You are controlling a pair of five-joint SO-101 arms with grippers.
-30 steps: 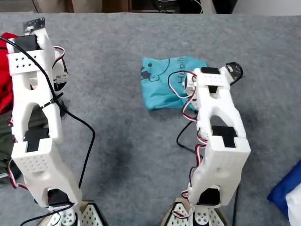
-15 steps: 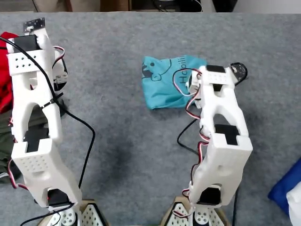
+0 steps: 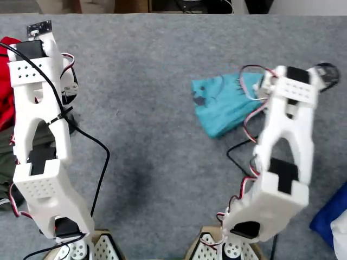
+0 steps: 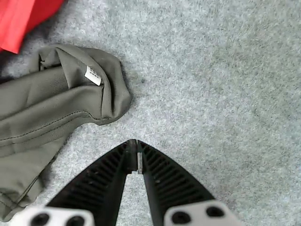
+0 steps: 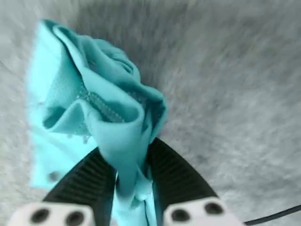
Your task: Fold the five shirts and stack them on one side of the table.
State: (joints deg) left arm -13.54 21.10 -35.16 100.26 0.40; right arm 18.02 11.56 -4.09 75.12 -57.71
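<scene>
- While the right gripper (image 5: pixel 132 162) pinches a bunched fold of the teal shirt (image 3: pixel 222 103), its arm swings right and drags the shirt from mid-table towards the right side, probably the stacking side.
- Left gripper (image 4: pixel 135 155) stays pressed together and empty, just beside the olive shirt (image 4: pixel 56 108).

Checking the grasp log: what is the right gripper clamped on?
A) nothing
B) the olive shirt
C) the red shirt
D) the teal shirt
D: in the right wrist view, the right gripper is closed on a bunched fold of the teal shirt.
</scene>
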